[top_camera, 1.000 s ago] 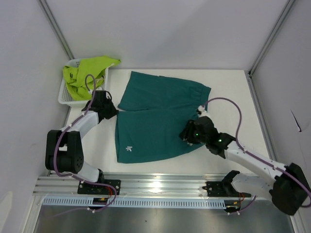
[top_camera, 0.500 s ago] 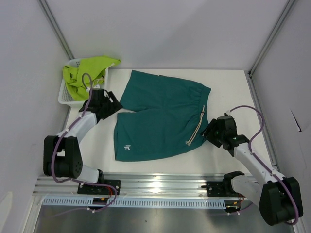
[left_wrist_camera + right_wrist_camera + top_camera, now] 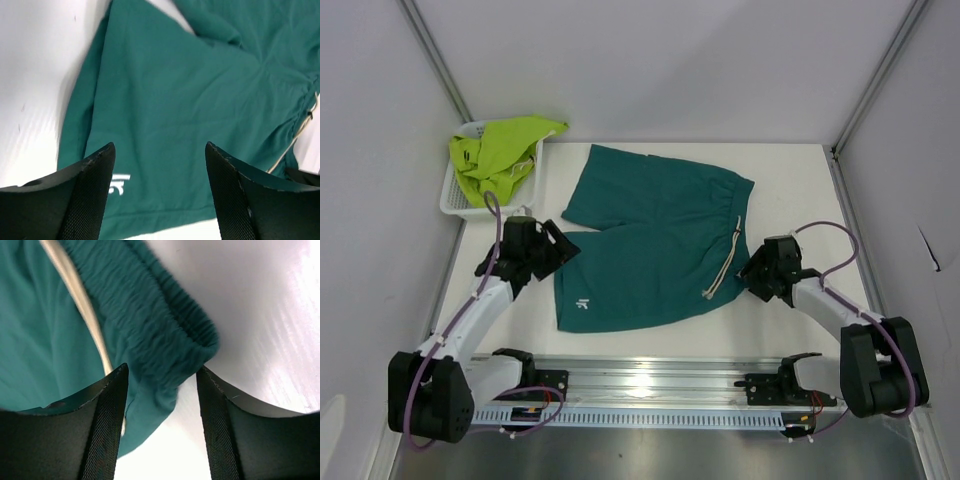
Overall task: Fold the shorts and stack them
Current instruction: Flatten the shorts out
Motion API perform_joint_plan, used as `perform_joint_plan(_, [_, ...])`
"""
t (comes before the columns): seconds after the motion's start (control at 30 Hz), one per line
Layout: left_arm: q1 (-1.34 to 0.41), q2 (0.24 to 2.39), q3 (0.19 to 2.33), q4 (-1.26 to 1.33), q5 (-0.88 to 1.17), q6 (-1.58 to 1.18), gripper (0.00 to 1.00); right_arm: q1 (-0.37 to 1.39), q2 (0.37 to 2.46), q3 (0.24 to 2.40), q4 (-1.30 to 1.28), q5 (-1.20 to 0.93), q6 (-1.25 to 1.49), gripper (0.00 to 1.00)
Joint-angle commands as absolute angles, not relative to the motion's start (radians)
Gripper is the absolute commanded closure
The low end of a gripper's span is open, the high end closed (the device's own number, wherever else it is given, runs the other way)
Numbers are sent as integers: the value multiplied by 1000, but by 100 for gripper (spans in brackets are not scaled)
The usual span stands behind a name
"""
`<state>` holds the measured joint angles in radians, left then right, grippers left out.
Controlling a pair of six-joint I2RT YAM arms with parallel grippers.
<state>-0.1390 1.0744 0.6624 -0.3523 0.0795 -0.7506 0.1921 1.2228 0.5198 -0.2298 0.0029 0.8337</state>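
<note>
Flagging fold geometry: teal shorts (image 3: 650, 245) lie flat mid-table, long axis running 9 to 3, waistband (image 3: 170, 325) at 3, leg hems at 9. Left gripper (image 3: 563, 250) sits just beside the 9 o'clock hem, jaws wide, holding nothing. Right gripper (image 3: 750, 275) is at the 3 o'clock waistband corner by the drawstring (image 3: 725, 262), jaws apart over the elastic, not clamped. Each arm is nearest its own end. Lime shorts (image 3: 500, 150) drape over the basket (image 3: 450, 200) at 10 o'clock, nearer the left arm.

One white basket (image 3: 455, 205), one table (image 3: 790, 180), two arms, left arm (image 3: 470, 318) and right arm (image 3: 830, 308), and two pairs of shorts, a dark teal pair (image 3: 650, 230) and a lime pair (image 3: 498, 150) (heaped in that basket).
</note>
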Motion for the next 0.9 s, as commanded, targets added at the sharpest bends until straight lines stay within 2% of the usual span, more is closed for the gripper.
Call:
perform_joint_plan(0.0, [-166, 1011, 653, -444, 52, -813, 25, 187, 1252, 545, -160, 92, 908, 42])
perform_joint_plan(0.17, [-209, 933, 603, -494, 69, -848, 26, 184, 1305, 564, -146, 166, 960, 49])
perform_joint_plan(0.2, [-227, 919, 589, -508, 63, -863, 29, 184, 1313, 578, -146, 172, 962, 50])
perform_joint_plan(0.3, [-247, 871, 546, -549, 54, -925, 31, 186, 1345, 591, -147, 193, 988, 72])
perform_joint_plan(0.33, [-250, 858, 535, -578, 51, -933, 31, 184, 1347, 589, -146, 198, 995, 88])
perform_joint_plan(0.4, [-261, 847, 523, -597, 48, -930, 32, 183, 1348, 584, -146, 238, 1029, 99])
perform_joint_plan(0.53, [-272, 828, 488, -586, 32, -927, 32, 179, 1327, 546, -130, 302, 1091, 100])
perform_joint_plan(0.73, [-275, 926, 440, -486, 58, -923, 36, 172, 1267, 514, -138, 347, 1126, 100])
perform_joint_plan(0.83, [-275, 977, 426, -410, 61, -931, 45, 172, 1243, 492, -132, 345, 1124, 100])
perform_joint_plan(0.87, [-275, 988, 420, -388, 61, -933, 53, 172, 1241, 485, -129, 344, 1123, 100])
